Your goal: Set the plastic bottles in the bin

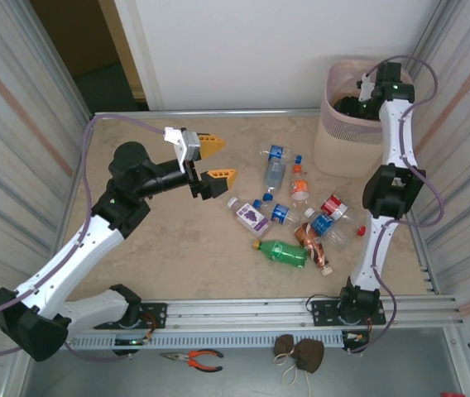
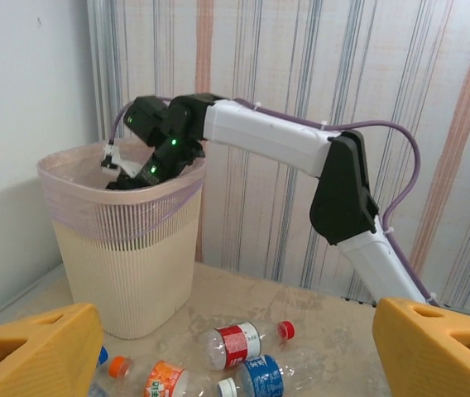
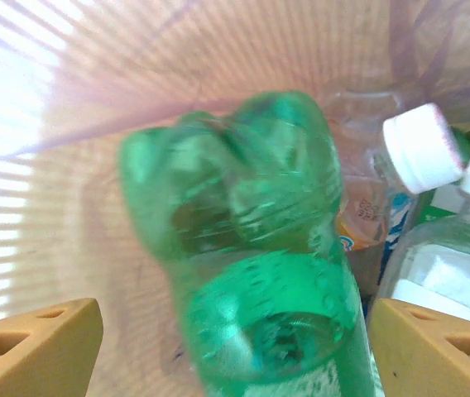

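Observation:
The pale bin [image 1: 342,149] stands at the far right of the table. My right gripper [image 1: 355,103] hangs inside its mouth. In the right wrist view its yellow fingers [image 3: 36,347] stand wide apart, and a blurred green bottle [image 3: 260,273] hangs between them with a gap on the left side. Below it, other bottles [image 3: 417,149] lie in the bin [image 3: 94,124]. Several bottles lie on the table, among them a green one [image 1: 283,252], a white grape-labelled one [image 1: 250,215] and a red-labelled one [image 2: 239,343]. My left gripper [image 1: 210,161] hovers open and empty left of them.
Orange-handled pliers [image 1: 192,358] and a brown pouch [image 1: 299,351] lie below the rail at the near edge. Striped walls close in both sides. The right arm [image 2: 276,145] arches over the bin [image 2: 127,265]. Bare tabletop [image 1: 160,248] lies left of the bottle cluster.

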Controlling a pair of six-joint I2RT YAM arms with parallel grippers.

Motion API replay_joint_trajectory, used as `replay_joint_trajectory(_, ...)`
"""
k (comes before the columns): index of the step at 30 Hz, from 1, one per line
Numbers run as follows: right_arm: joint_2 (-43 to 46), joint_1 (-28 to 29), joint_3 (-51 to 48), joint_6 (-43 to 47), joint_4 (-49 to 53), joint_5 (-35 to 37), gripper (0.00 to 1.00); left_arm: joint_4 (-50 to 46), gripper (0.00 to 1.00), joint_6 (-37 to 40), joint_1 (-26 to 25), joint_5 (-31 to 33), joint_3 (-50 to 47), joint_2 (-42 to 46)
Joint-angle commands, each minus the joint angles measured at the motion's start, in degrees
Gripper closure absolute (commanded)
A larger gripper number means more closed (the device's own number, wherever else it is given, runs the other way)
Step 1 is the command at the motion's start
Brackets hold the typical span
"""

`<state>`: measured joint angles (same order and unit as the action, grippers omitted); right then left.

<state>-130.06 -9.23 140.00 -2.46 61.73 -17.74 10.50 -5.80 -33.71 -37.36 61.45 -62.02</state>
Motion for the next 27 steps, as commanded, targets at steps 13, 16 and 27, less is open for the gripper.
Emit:
replay_joint_trajectory(13,17.88,3.53,-0.67,1.87,0.37,5.42,0.19,-4.04,0.15,-2.02,0.65,5.16,-0.1,0.21)
replay_joint_trajectory(16,21.69,4.63,-3.92,2.11,-0.28,6.65,0.19,-5.36,0.15,-2.54,0.67,6.17,0.16,-0.25)
replay_joint_trajectory(27,41.2,12.99,-27.96,2.44,-5.14,12.72,0.21,-7.29,0.16,-4.76,1.64,7.79,-1.36,0.48)
